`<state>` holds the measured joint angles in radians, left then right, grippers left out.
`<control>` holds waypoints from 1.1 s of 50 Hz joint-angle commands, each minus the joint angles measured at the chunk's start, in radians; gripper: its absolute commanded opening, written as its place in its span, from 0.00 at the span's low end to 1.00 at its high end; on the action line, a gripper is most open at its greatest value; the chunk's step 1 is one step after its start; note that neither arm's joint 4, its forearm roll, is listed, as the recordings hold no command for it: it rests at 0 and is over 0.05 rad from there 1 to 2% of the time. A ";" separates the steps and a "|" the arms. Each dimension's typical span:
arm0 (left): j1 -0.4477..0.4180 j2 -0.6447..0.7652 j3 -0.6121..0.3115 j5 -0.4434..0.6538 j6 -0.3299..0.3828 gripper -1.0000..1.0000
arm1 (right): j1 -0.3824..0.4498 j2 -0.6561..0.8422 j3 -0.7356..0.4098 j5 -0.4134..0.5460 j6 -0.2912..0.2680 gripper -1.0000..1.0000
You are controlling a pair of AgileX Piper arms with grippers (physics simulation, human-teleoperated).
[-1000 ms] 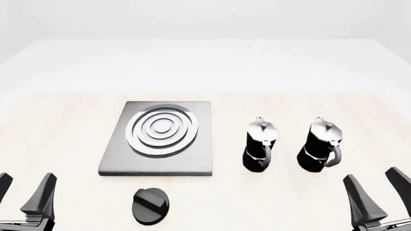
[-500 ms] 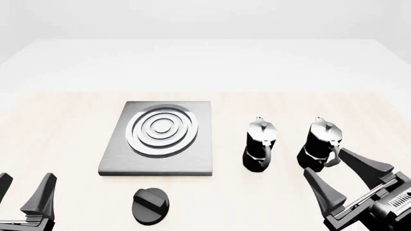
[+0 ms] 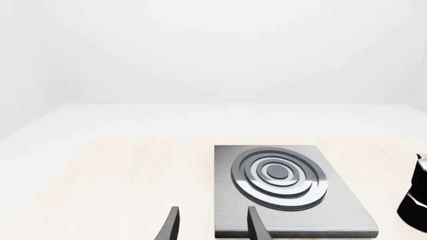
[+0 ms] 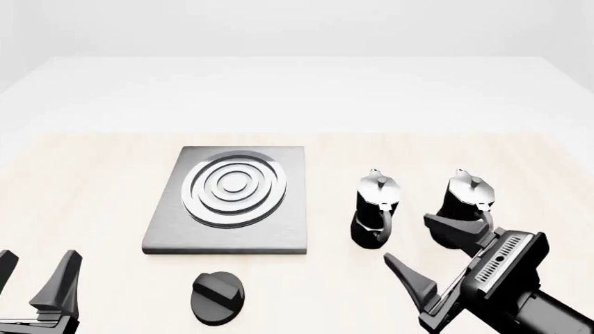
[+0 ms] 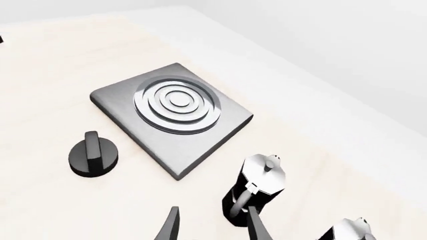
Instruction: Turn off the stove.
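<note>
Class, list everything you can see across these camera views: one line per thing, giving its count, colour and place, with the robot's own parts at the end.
stove slab: one, brushed grey with silver burner rings, left of centre on the table.
knob: one, black, round with a raised bar, just in front of the slab.
moka pots: two, black and silver, side by side right of the slab; the second stands farther right.
table: one, pale wood.
left gripper: one, black, open, low at the near left corner.
right gripper: one, black, open, tilted, in front of the pots.
</note>
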<state>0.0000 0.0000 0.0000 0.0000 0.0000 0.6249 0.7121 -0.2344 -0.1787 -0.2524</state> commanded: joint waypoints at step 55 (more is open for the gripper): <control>0.000 0.000 0.000 0.000 0.000 1.00 | 0.381 0.768 -0.347 -0.227 0.007 1.00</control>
<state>0.0000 0.0000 0.0000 0.0000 0.0000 0.9727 1.3858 -0.5367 -0.3787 -0.2606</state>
